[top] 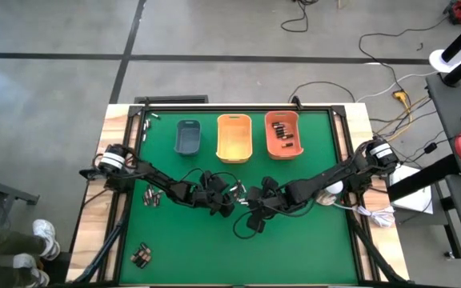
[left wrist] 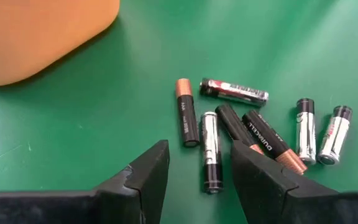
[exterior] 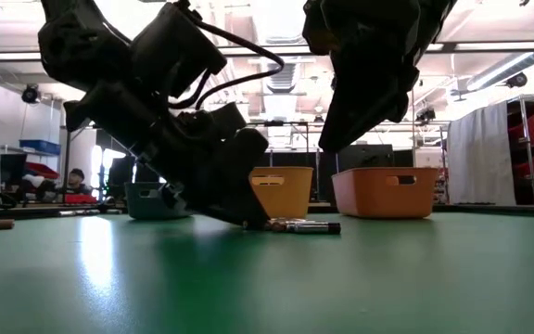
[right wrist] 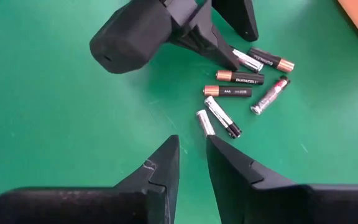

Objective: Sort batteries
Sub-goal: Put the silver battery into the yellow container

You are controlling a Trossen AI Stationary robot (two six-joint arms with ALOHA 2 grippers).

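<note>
Several small batteries (left wrist: 247, 124), black-copper and silver-black, lie in a loose cluster on the green mat near the table's middle (top: 238, 190). My left gripper (left wrist: 201, 165) is open and low at the mat (exterior: 248, 221), one finger on each side of a silver-black battery (left wrist: 210, 149). My right gripper (right wrist: 192, 146) is open by a narrow gap. It hangs above the mat (exterior: 369, 83), just short of the same cluster (right wrist: 235, 93). More batteries lie at the left (top: 150, 196), near-left (top: 141, 254) and far-left (top: 147, 122) of the mat. My left gripper comes down slanting from the table's left, its fingers (left wrist: 247, 168) straddling the silver-black battery, which lies flat on the mat. Whether a finger touches it or the black-copper battery (left wrist: 263, 137) beside it, I cannot tell.
Three bins stand in a row at the far side: grey-blue (top: 188, 136), yellow-orange (top: 234, 136) and orange (top: 283, 134), the orange one with batteries inside. Both arms meet over the table's middle, wrists close together. Open mat lies at the near side and right.
</note>
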